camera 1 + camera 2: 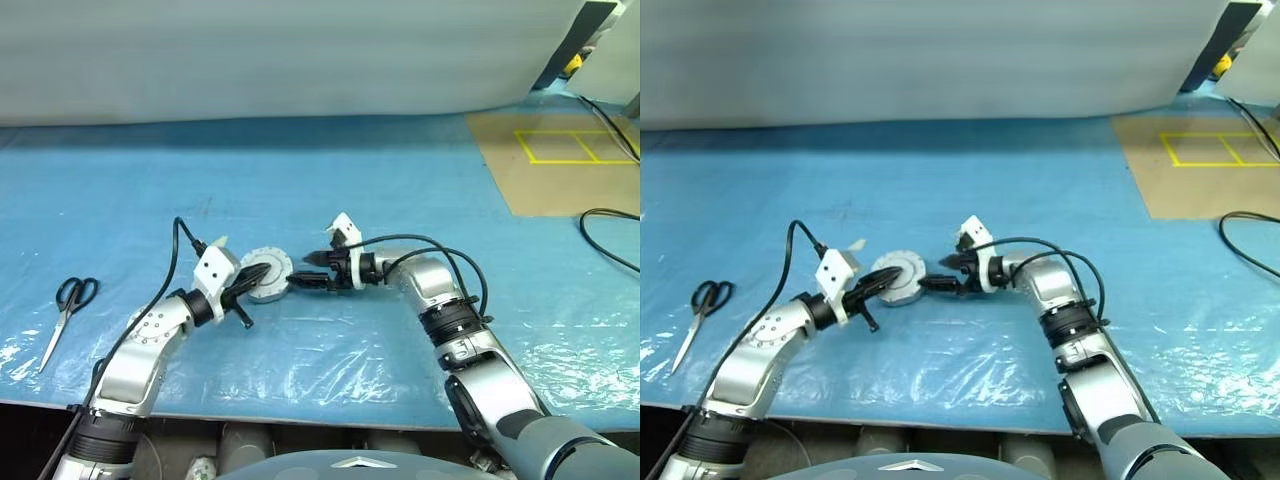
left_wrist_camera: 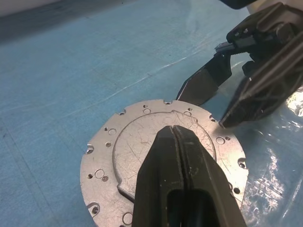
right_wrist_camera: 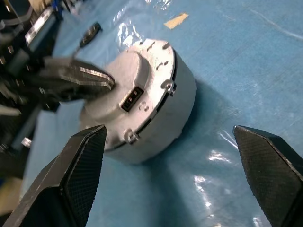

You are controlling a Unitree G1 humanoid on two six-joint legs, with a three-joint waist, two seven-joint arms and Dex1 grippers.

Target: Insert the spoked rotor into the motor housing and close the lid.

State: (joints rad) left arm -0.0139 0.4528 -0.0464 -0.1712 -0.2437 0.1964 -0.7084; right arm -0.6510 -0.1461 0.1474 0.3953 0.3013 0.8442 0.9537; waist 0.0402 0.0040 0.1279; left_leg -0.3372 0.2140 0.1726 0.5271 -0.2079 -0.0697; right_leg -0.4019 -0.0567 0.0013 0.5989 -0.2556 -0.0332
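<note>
The motor housing (image 1: 268, 274) sits on the blue plastic sheet (image 1: 330, 190) between the two arms, its lid (image 2: 142, 137) already seated on top.

The head views show it as no more than a small grey cylinder. The left wrist view gives the lid's top face: flat, scratched grey metal with a raised round centre and small holes around the edge. The right wrist view gives the side: a pale grey wall, a dark seam under the lid, small tabs at the rim and a rectangular slot in the raised part. The spoked rotor cannot be made out.

The left gripper (image 2: 176, 142) is closed, fingers pressed together with nothing between them, lying over the lid's centre; contact cannot be confirmed. The right gripper (image 1: 305, 277) stands wide apart and empty, just beside the housing on its right, fingers (image 3: 78, 165) flanking it without touching.

Black-handled scissors (image 1: 68, 305) lie well apart near the sheet's left edge. A brown board (image 1: 560, 175) with a yellow taped rectangle (image 1: 570, 146) lies at far right, a black cable (image 1: 610, 235) beside it. Nothing stands between the grippers and the housing.
</note>
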